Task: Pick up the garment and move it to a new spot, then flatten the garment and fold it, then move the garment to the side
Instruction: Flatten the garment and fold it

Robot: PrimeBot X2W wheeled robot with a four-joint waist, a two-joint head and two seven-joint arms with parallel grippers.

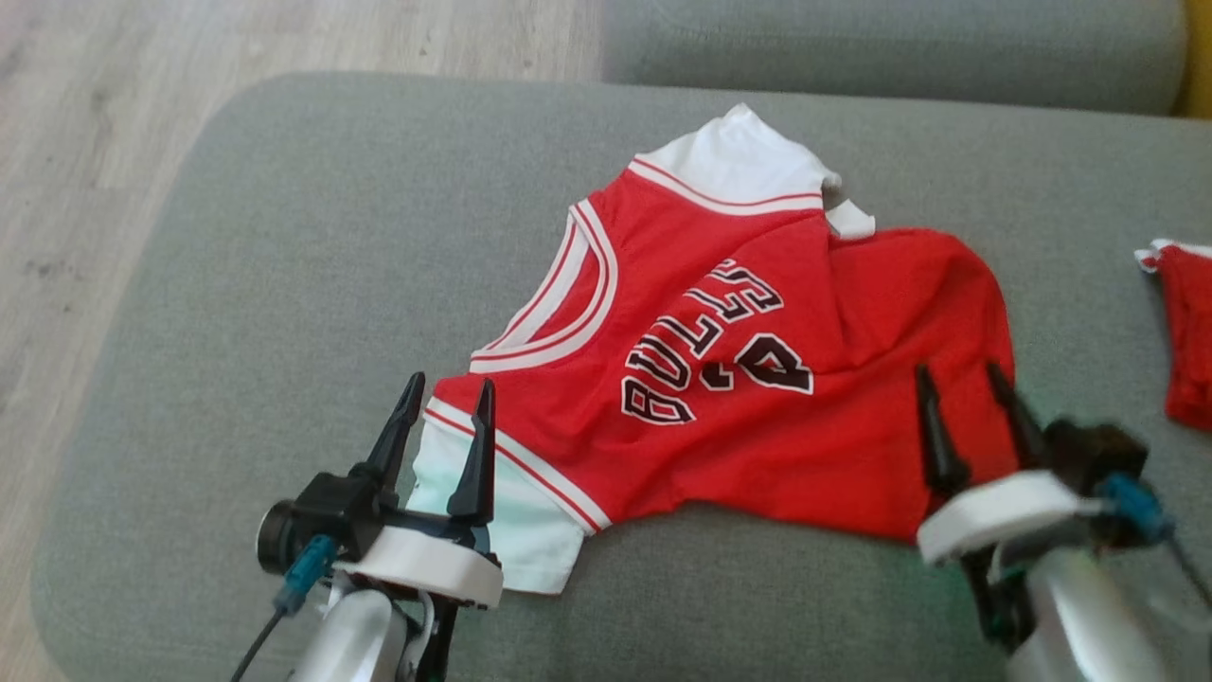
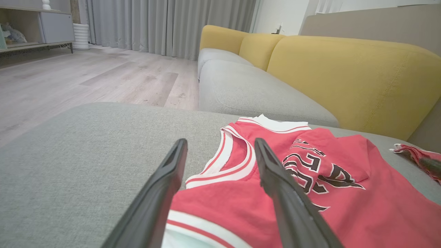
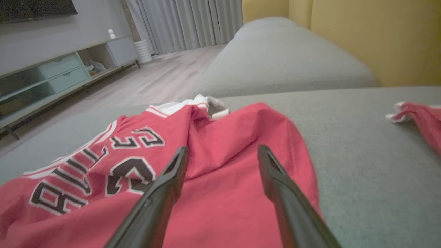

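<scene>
A red basketball jersey with white trim and black lettering, the garment [image 1: 757,379], lies rumpled on the grey sofa cushion [image 1: 284,284], its right part folded over. My left gripper [image 1: 449,390] stands open over the jersey's white near-left shoulder, nothing between its fingers; the left wrist view has the garment [image 2: 310,193] under and beyond that gripper [image 2: 220,144]. My right gripper [image 1: 956,377] is open above the jersey's near-right edge, holding nothing. Seen from the right wrist, the garment [image 3: 220,144] spreads below the open right gripper [image 3: 223,151].
A second red cloth [image 1: 1184,332] lies at the cushion's right edge. Another grey seat [image 1: 890,43] with yellow backrests [image 2: 344,75] stands behind. Wooden floor [image 1: 85,170] lies to the left, past the cushion's rounded edge. A low cabinet [image 3: 51,75] lines the far wall.
</scene>
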